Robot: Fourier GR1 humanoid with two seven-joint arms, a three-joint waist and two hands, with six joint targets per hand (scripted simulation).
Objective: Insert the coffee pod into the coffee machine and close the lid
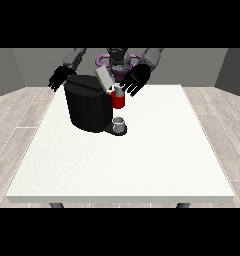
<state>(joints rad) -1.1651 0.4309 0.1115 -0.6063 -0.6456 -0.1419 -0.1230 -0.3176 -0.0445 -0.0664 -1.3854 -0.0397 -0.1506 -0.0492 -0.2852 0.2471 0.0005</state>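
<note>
A black coffee machine [87,107] stands on the white table [127,160] at the back left of centre. Its grey lid [104,78] is tilted up and open. Its red brew head [119,100] juts out to the right, above a small grey cup [119,123] on the drip base. The hand at the view's right [135,80] hovers just above and right of the red head, fingers spread downward. I cannot make out the coffee pod. The hand at the view's left [58,78] hangs with straight fingers behind the machine's upper left corner.
The table's front edge [122,199] runs along the bottom of the view. A wooden floor surrounds the table. A purple ring [103,61] shows at the robot's torso behind the machine.
</note>
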